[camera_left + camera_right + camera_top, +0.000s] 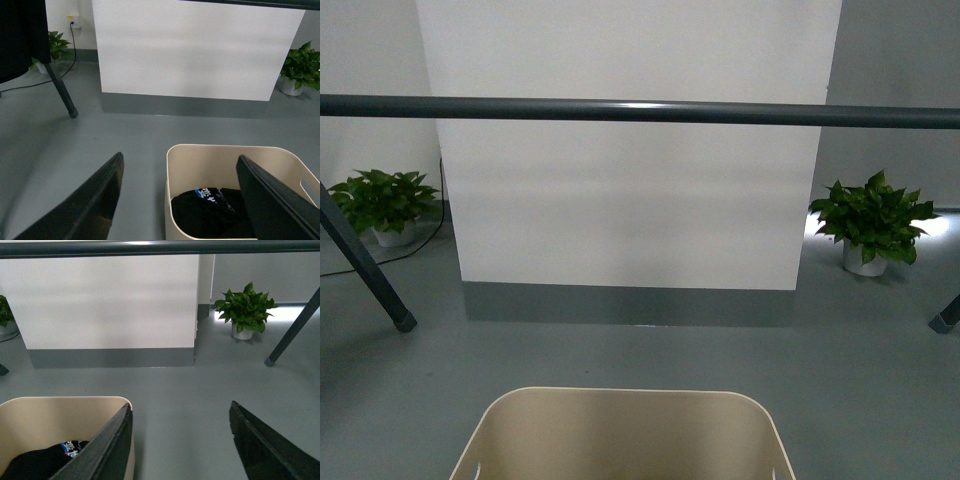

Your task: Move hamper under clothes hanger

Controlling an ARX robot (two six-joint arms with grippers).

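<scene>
Grey floor; hamper (620, 430) seemingly crosswise.

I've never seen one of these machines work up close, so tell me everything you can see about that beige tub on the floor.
The hamper is a beige tub of smooth plastic, by its look, with rounded corners and slot handles near the rim. It stands upright and open-topped on the grey floor, short of the clothes hanger bar. Dark clothing with a small blue-and-white print lies inside. Each arm's open jaws straddle one side wall; contact is unclear.
</scene>
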